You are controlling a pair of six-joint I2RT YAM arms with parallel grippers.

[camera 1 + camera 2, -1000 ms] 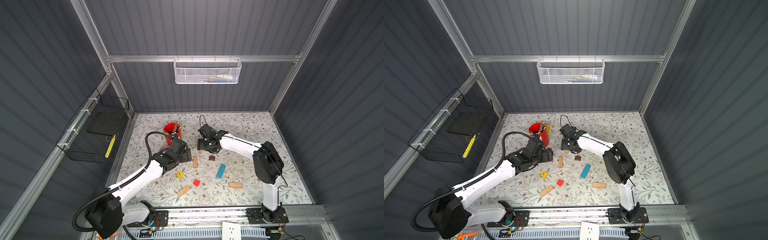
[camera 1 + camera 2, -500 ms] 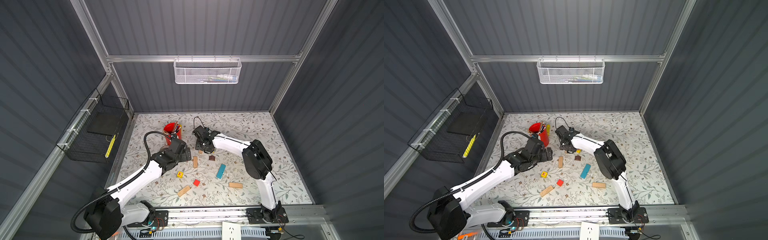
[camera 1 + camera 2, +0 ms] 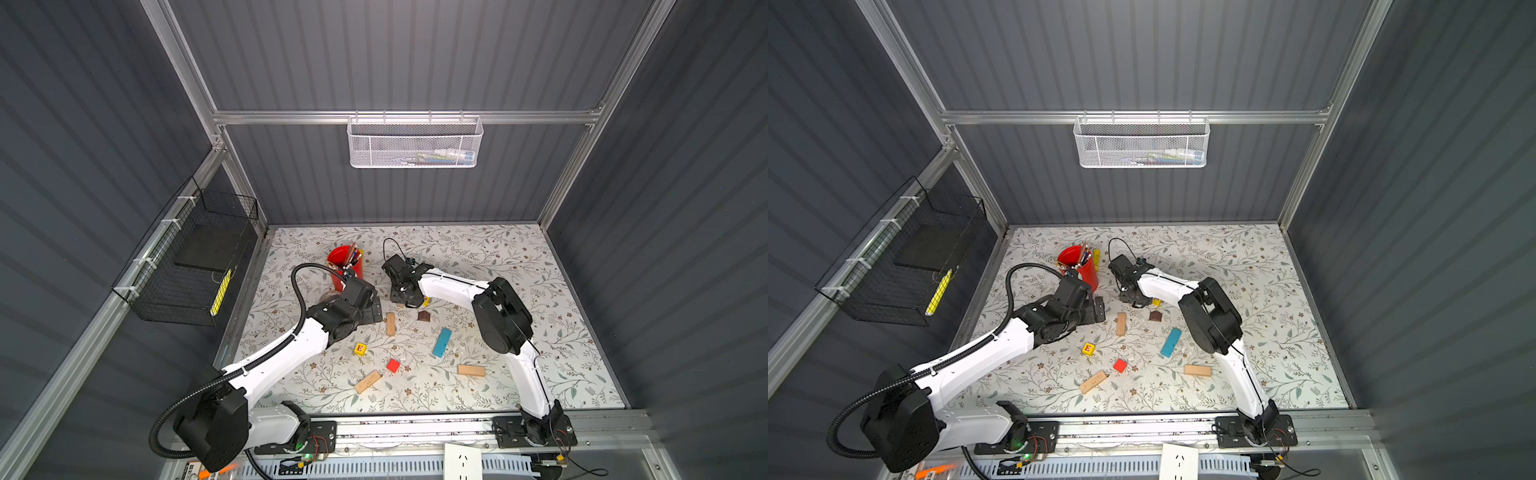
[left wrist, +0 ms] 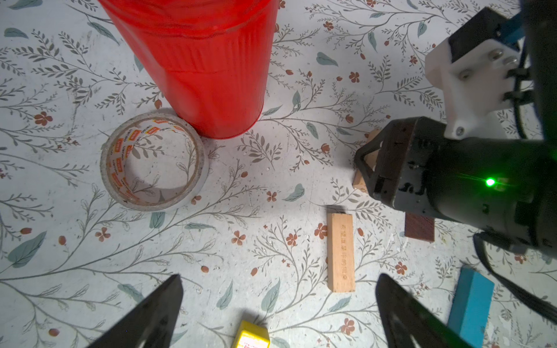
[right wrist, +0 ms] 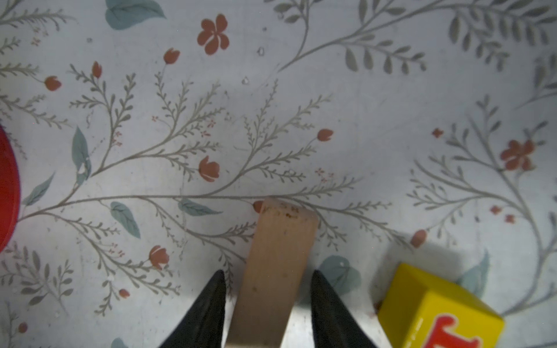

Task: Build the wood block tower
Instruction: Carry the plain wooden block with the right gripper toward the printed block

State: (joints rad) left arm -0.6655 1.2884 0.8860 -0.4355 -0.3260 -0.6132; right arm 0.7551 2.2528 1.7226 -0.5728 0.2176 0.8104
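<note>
The right arm has just folded its elbow in toward the middle of the tabletop (image 3: 498, 257). That has carried the right gripper (image 3: 405, 296) over beside the red cup (image 3: 345, 266), toward the back edge. Its jaws have drawn in from wide to narrow as it came.

In the right wrist view they stand on either side of a tan plank (image 5: 283, 238), across its narrow width. A sliver of tabletop shows along one finger, so I judge them a hair apart and not clamped yet. To me that means the first pick for the base is about to happen. Nothing is stacked, and every block I can see lies singly on the floral surface.

The plank lies flat. As best I can tell, its long axis runs roughly from the back edge toward the front edge, a little skewed. It is nearly parallel to the second tan plank (image 3: 390, 324), which lies just in front of it. Its free end sticks out ahead of the fingertips. A yellow cube (image 5: 437, 310) sits just beside it, apart from it.

The roof piece (image 3: 424, 316), blue plank (image 3: 441, 342) and red cube (image 3: 393, 365) are scattered toward the front edge.

The left arm has barely stirred. The left gripper (image 4: 278, 276) hangs spread wide and empty over the tabletop, near the cup and a tape roll (image 4: 153, 162).
</note>
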